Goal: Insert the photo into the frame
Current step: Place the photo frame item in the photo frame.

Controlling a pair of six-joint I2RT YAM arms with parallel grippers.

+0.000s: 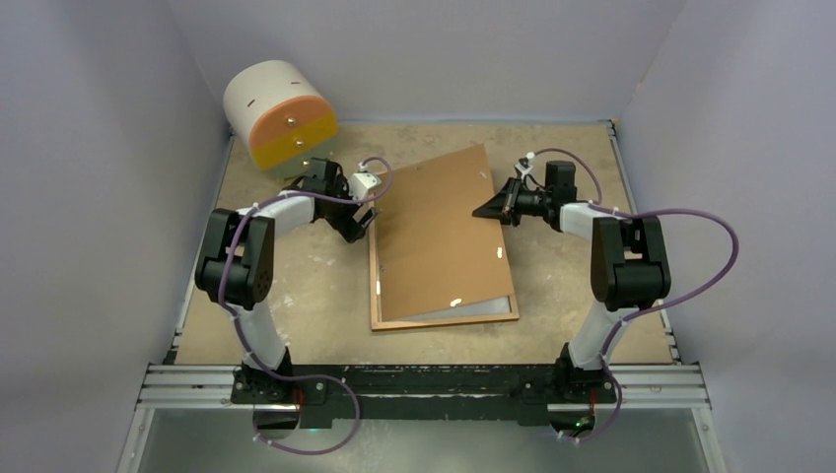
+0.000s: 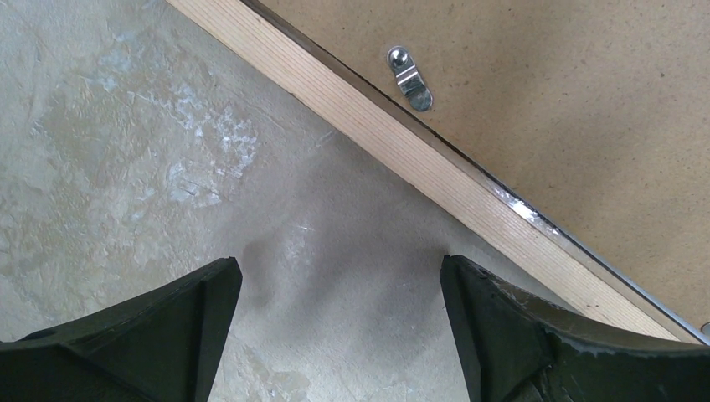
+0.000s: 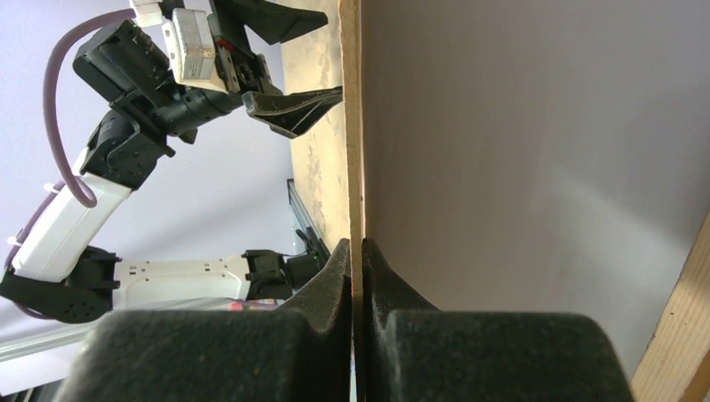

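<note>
The frame (image 1: pixel 376 286) lies flat mid-table, an orange-brown wooden rectangle. A brown backing board (image 1: pixel 439 236) rests on it askew, its far corner sticking out past the frame. My right gripper (image 1: pixel 485 210) is shut on the board's right edge, and the wrist view shows the thin edge (image 3: pixel 353 167) pinched between the fingers (image 3: pixel 354 244). A pale strip (image 1: pixel 473 311) shows inside the frame's near end; I cannot tell whether it is the photo or glass. My left gripper (image 1: pixel 357 222) hangs open over bare table (image 2: pixel 342 272), just left of the frame's rail (image 2: pixel 435 167).
A metal turn clip (image 2: pixel 409 79) sits on the board near the rail. A white and orange drum-shaped object (image 1: pixel 278 113) stands at the back left corner. Pale walls close in the table on three sides, and a metal rail (image 1: pixel 424 379) runs along the front.
</note>
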